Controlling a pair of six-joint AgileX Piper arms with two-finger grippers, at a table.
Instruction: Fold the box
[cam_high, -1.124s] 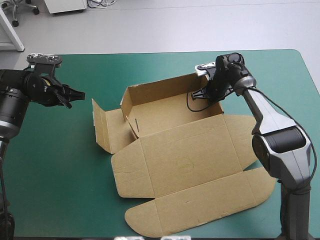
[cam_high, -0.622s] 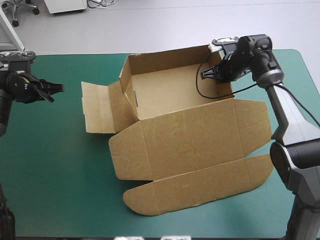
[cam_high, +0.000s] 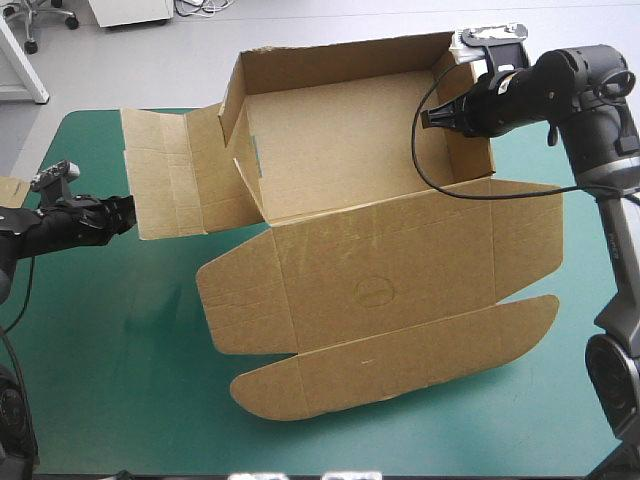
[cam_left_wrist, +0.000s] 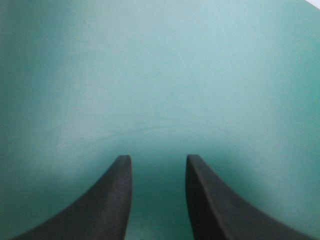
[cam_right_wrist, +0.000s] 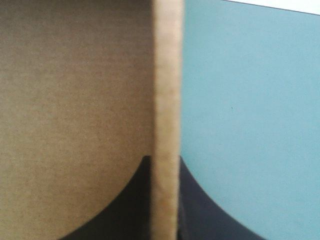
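The brown box (cam_high: 370, 290) spans the middle and far side of the teal-green cover (cam_high: 120, 350). Its long axis runs far edge to near edge, with the open tray at the far end, the lid flat toward the near edge and one side flap spread leftward. The right gripper (cam_high: 432, 118) pinches the tray's right wall. The left gripper (cam_high: 125, 212) is at the cover's left edge, clear of the box, its fingers narrowly parted.

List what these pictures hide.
High view: how the right hand grips the box wall: too small, partly behind it.
High view: the board at far left, cut by the picture's edge.
Left wrist view: the box; only cover past the left hand.
Right wrist view: most of the box, cut off.
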